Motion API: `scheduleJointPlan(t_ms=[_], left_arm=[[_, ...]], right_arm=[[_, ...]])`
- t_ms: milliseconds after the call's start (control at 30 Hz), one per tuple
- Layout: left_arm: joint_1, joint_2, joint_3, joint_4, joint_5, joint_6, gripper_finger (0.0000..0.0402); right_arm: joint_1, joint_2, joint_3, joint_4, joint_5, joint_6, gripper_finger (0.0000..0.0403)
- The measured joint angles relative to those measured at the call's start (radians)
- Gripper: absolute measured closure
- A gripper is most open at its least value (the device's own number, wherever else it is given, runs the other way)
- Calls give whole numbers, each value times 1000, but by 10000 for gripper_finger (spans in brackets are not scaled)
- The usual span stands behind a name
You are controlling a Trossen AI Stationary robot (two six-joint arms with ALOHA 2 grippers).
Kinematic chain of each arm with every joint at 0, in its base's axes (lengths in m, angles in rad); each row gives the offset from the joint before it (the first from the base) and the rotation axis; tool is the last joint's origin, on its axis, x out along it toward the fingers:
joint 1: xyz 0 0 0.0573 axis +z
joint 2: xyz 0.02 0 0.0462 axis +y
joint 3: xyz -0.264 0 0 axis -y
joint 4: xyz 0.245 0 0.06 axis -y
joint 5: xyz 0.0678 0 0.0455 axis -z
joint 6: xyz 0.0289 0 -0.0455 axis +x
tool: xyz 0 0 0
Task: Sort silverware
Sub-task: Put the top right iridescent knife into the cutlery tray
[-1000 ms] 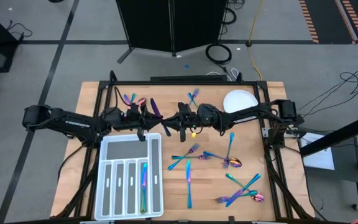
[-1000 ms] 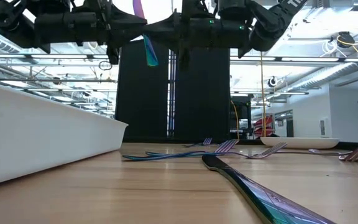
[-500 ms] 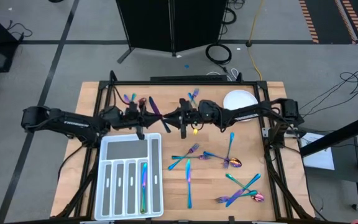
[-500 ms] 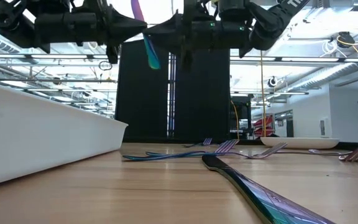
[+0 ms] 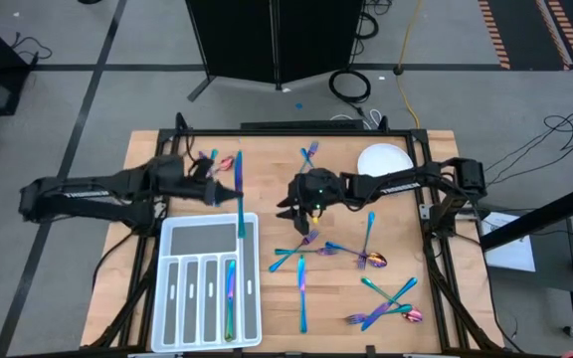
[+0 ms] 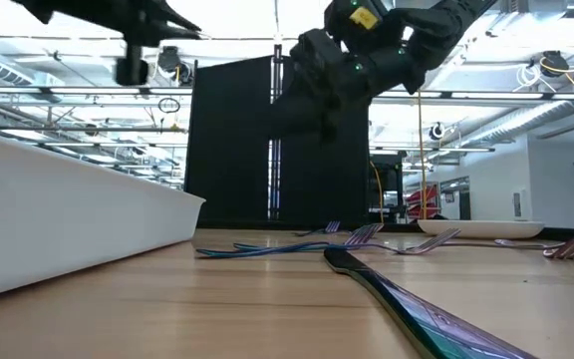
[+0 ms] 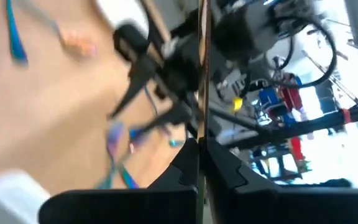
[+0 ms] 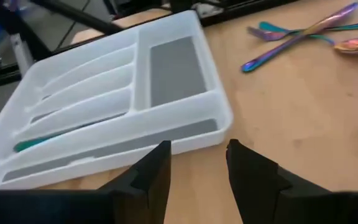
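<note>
One piece lies in the tray (image 5: 172,298); left claw (image 5: 235,194) clamps a knife (image 5: 239,199); right claw (image 5: 296,209) wide, empty; most silverware (image 5: 366,257) remains on the bench (image 5: 267,159).

Lab: ceiling pipes (image 6: 526,95) (floor cables (image 5: 351,85))

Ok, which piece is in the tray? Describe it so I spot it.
In the high view, find the white tray on the left. One slim teal-to-purple piece lies in the rightmost of its four long slots. It is the only silverware inside; the rest lie loose outside, and one knife is held above by the left gripper.
</note>
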State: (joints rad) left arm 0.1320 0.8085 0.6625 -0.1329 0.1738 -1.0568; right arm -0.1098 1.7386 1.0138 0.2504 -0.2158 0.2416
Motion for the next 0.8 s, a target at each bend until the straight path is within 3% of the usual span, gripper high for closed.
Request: scheduleJointPlan(t_ms=[167, 300, 467, 633, 800], left_arm=[[-277, 26, 2, -48, -247, -231, 397], [-523, 75, 2, -76, -484, -445, 397], [-796, 222, 2, -85, -719, -732, 397], [-949, 436, 2, 1, -786, -945, 397], [-1017, 600, 2, 157, -804, -1020, 398]], right_arm=[[36, -17, 0, -14, 2, -14, 263], [74, -47, 0, -123, 1, -62, 263], [116, -95, -1, -254, 13, -102, 263], [158, -160, -56, -262, 35, -108, 263], [181, -229, -122, -260, 134, -70, 264]])
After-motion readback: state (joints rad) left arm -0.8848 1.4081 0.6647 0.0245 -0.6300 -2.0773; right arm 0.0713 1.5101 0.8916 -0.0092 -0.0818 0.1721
